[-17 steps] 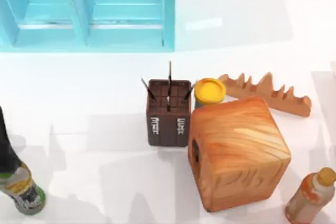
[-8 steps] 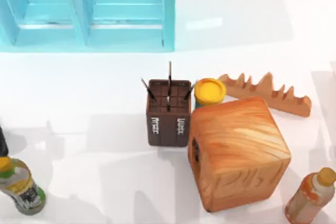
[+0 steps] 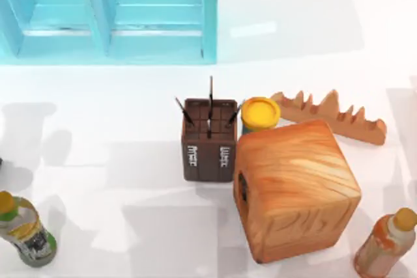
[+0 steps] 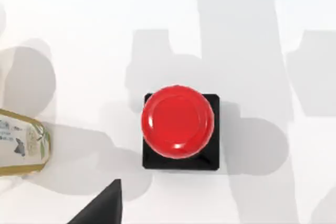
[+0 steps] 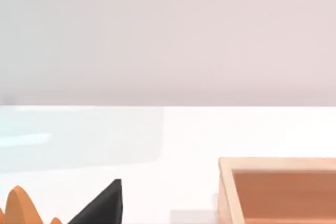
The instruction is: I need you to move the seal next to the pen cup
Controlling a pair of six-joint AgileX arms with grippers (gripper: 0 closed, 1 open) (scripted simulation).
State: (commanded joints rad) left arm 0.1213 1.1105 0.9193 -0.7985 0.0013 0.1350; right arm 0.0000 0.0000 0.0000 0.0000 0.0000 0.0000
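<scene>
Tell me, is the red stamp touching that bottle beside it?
Apart. The left wrist view shows bare white table between the seal and the bottle.

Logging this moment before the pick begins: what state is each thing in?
seal: upright on its black base, red knob up, not gripped.
pen cup: upright, pens sticking out, beside the wooden cube.
yellow-lidded jar: upright, lid on.
wooden cube: resting on the table, flat on one face.
green-labelled bottle: capped.
orange bottle: capped.
</scene>
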